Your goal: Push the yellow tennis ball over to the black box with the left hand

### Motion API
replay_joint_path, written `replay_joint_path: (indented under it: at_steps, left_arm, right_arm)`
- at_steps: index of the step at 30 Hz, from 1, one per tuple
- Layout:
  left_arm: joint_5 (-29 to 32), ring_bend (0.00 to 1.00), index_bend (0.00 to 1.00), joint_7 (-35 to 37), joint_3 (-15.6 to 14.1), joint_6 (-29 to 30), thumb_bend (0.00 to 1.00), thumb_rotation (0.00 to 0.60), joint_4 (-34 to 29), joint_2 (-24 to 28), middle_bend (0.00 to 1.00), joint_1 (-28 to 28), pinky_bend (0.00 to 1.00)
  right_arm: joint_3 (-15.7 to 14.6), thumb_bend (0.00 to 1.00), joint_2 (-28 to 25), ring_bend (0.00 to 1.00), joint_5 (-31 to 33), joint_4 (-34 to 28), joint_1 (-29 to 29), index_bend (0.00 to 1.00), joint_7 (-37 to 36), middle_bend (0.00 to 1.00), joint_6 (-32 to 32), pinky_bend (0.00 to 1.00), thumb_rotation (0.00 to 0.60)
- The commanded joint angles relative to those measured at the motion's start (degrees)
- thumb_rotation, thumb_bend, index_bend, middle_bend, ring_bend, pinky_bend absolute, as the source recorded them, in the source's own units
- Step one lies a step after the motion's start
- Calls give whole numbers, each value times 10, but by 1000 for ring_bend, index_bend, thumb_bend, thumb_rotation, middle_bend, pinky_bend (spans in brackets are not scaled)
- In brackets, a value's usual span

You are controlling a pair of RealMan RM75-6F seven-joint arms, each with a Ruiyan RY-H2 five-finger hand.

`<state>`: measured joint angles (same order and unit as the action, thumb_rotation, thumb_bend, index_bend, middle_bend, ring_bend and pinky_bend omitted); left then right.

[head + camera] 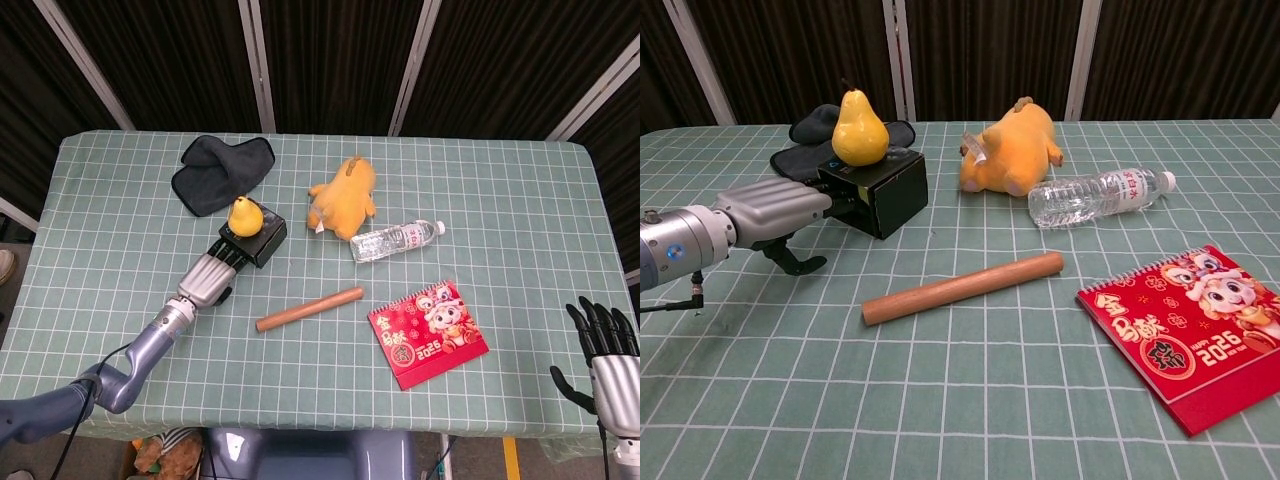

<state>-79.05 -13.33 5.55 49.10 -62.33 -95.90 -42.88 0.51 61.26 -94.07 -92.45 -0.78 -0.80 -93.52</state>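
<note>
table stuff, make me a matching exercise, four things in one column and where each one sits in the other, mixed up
Things:
1. pear
2. wooden rod
3. water bottle
4. dark cloth

Places:
A. lying between the left hand and the red calendar
B. at the far edge, behind the black box
C. standing on top of the black box
D. beside the orange plush toy, cap pointing right

Pairs: 1-C, 2-A, 3-D, 4-B

The left hand (775, 208) is stretched forward low over the desk (970, 400), fingers extended together, thumb down; the right hand (605, 355) is held open, fingers spread.
</note>
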Motion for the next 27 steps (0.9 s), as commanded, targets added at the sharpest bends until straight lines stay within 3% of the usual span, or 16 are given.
replay_joint_path:
  at_steps: [1,3,7,11,15,19,22,27]
  left_arm:
    - [3,0,51,2,0,-1,413,600,-19,8,9,3,0]
    - [-5,0,43,8,-6,5,395,600,-38,20,18,6,0]
    - [-26,0,42,-8,-37,42,354,600,-142,84,66,38,0]
    - [-33,0,48,-38,-71,95,251,600,-245,147,72,85,0]
    - [-103,0,34,-11,-121,204,177,600,-317,208,63,151,0]
    - [-176,0,36,-10,-167,335,79,600,-297,238,60,231,0]
    - [-161,0,47,-20,-171,399,51,600,-282,242,60,285,0]
    - [-109,0,17,-36,-131,445,47,600,-285,239,47,323,0]
  right_arm:
    - [0,335,-2,0,0,-2,-3,0,-2,0,-3,0,600]
    - [1,336,-2,0,0,-1,-2,0,-2,0,-3,0,600]
    - [5,335,4,0,7,1,1,0,9,0,4,0,600]
    - [6,335,7,0,8,0,2,0,19,0,7,0,600]
    - [7,335,9,0,8,-3,3,0,26,0,8,0,600]
    - [11,335,13,0,14,-3,6,0,36,0,13,0,600]
    - [13,335,17,0,16,-2,11,0,43,0,21,0,600]
    - [15,335,22,0,15,2,17,0,46,0,29,0,600]
